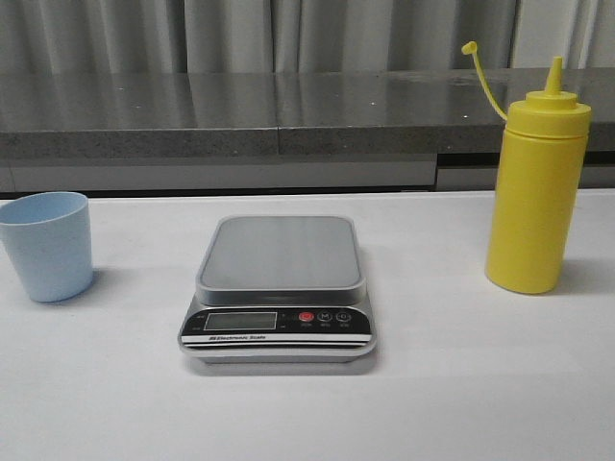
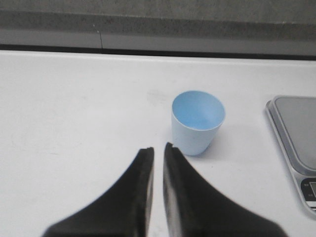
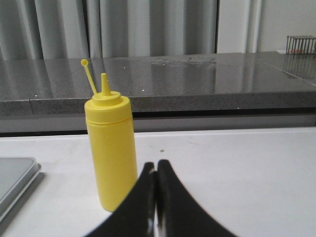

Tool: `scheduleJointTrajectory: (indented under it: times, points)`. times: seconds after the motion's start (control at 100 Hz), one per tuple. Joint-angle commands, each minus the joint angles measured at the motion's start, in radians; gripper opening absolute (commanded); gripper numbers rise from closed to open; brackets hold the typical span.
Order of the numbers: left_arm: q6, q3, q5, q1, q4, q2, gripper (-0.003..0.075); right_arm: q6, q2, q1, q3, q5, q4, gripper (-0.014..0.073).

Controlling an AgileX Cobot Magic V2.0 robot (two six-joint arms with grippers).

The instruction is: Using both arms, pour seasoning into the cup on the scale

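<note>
Nearest the robot, the left gripper [image 2: 158, 150] has its dark fingers drawn in to a narrow slit, holding nothing, and the right gripper [image 3: 156, 165] has its fingers pressed together, also holding nothing. On the white table [image 1: 461, 384] the scale [image 1: 279, 288] sits in the middle with its black panel and red button [image 1: 306, 316] facing the robot; its grey platform is bare. Off to the left, well apart from the scale, the cup [image 1: 46, 245] stands upright with its wider rim up, and from the left wrist view its pale blue inside [image 2: 198, 111] looks empty. To the right, also well apart from the scale, the seasoning bottle [image 1: 535, 192] stands upright, long axis vertical, nozzle pointing straight up, its small cap [image 1: 469, 47] off on the tether, leaning up and to the left. Its contents cannot be seen. Behind the table runs a grey stone counter [image 1: 240, 110], then curtains [image 1: 240, 34].
</note>
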Motion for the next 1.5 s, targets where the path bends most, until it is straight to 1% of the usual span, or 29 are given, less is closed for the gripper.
scheduleJointTrajectory:
  times: [0.0, 0.01, 0.06, 0.11, 0.16, 0.2, 0.38, 0.63, 0.79, 0.95, 1.16, 1.49]
  points:
    - [0.013, -0.075, -0.046, 0.001, -0.003, 0.090, 0.0231, -0.002, -0.021, -0.004, -0.018, -0.077, -0.011, -0.0068]
    - [0.013, -0.078, -0.046, 0.001, -0.003, 0.104, 0.0246, -0.002, -0.021, -0.004, -0.018, -0.077, -0.011, -0.0068]
    - [0.013, -0.099, -0.048, 0.001, -0.003, 0.151, 0.0369, -0.002, -0.021, -0.004, -0.018, -0.077, -0.011, -0.0068]
    - [0.013, -0.123, -0.050, 0.001, -0.005, 0.199, 0.0460, -0.002, -0.021, -0.004, -0.018, -0.077, -0.011, -0.0068]
    - [0.013, -0.148, -0.045, 0.001, -0.015, 0.244, 0.0517, -0.002, -0.021, -0.004, -0.018, -0.077, -0.011, -0.0068]
    - [0.013, -0.165, -0.041, 0.001, -0.027, 0.285, 0.0534, -0.002, -0.021, -0.004, -0.018, -0.077, -0.011, -0.0068]
    - [0.013, -0.285, 0.015, -0.019, -0.035, 0.450, 0.0532, -0.002, -0.021, -0.004, -0.018, -0.077, -0.011, -0.0068]
    - [0.013, -0.500, 0.178, -0.063, -0.035, 0.698, 0.0529, -0.002, -0.021, -0.004, -0.018, -0.077, -0.011, -0.0068]
    - [0.013, -0.606, 0.217, -0.063, -0.033, 0.828, 0.0489, -0.002, -0.021, -0.004, -0.018, -0.077, -0.011, -0.0068]
    - [0.013, -0.662, 0.217, -0.063, -0.032, 0.913, 0.0460, -0.002, -0.021, -0.004, -0.018, -0.077, -0.011, -0.0068]
    - [0.013, -0.689, 0.212, -0.063, -0.032, 1.003, 0.0459, -0.002, -0.021, -0.004, -0.018, -0.077, -0.011, -0.0068]
    - [0.013, -0.690, 0.105, -0.063, -0.034, 1.101, 0.0459, -0.002, -0.021, -0.004, -0.018, -0.077, -0.011, -0.0068]
